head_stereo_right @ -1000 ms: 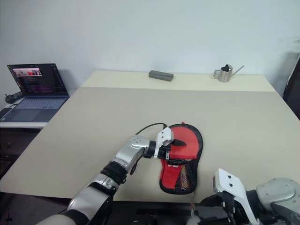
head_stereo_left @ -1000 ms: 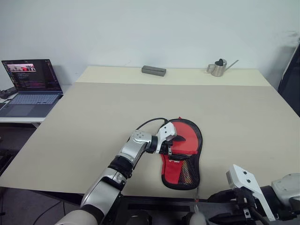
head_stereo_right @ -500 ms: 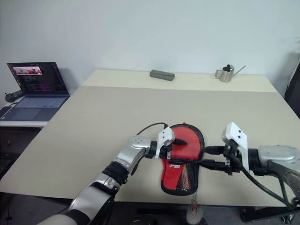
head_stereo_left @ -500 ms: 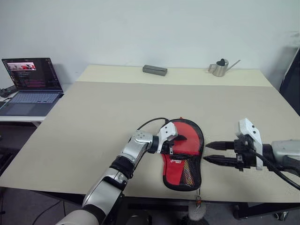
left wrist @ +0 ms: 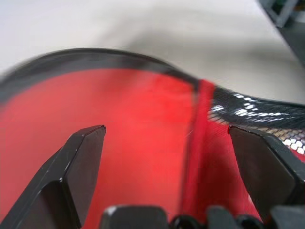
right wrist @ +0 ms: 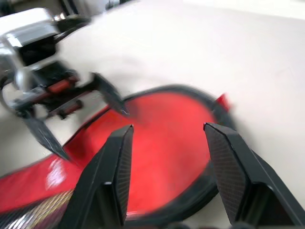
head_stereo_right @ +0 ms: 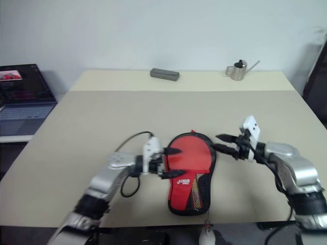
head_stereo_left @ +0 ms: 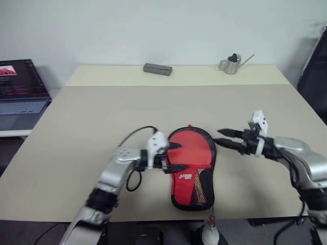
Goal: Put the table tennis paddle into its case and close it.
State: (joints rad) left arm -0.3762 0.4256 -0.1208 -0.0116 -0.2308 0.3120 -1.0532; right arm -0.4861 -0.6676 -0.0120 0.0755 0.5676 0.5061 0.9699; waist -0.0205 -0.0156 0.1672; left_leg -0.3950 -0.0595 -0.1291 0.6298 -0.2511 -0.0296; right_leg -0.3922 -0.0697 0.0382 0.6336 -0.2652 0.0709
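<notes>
On the large beige table (head_stereo_left: 102, 117), near its front edge and about midway across, lies the red paddle-shaped soft case with black edging (head_stereo_left: 190, 166), round end far, black mesh pocket end near; the paddle itself I cannot see. My left gripper (head_stereo_left: 173, 156) hangs at the case's left edge, its two black fingers spread wide, one above the red surface, nothing between them. My right gripper (head_stereo_left: 224, 139) sits just right of the case's round end, pointing left toward it, fingers parted and empty, apart from the case. At the table's far edge: a flat grey rectangular block (head_stereo_left: 157, 69) and a small metal watering can with a long spout (head_stereo_left: 232, 64). Far left, on a lower surface, an open laptop (head_stereo_left: 20, 92).
</notes>
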